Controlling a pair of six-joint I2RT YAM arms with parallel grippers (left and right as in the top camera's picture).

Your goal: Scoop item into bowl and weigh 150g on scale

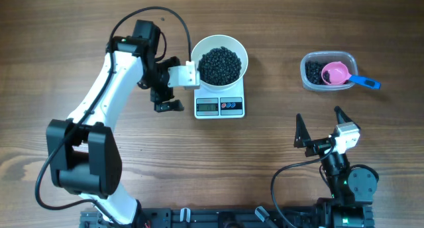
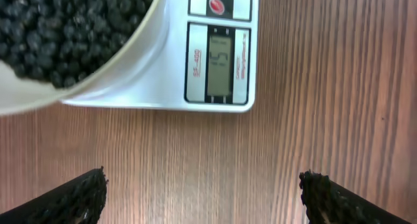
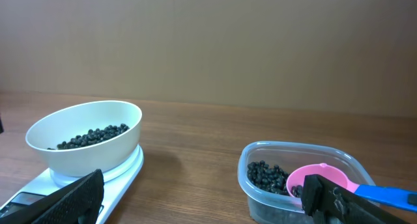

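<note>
The white bowl stands on the white scale, filled with black beans. My left gripper hovers just left of the scale, open and holding nothing. In the left wrist view the bowl, its beans and the scale's grey display lie beyond the open left gripper. At the front right my right gripper is open and empty too. Seen from the right wrist, the bowl and scale are far left, ahead of the open right gripper.
A clear plastic tub at the back right holds more black beans and a pink scoop whose blue handle sticks out to the right. In the right wrist view the tub and scoop sit close ahead.
</note>
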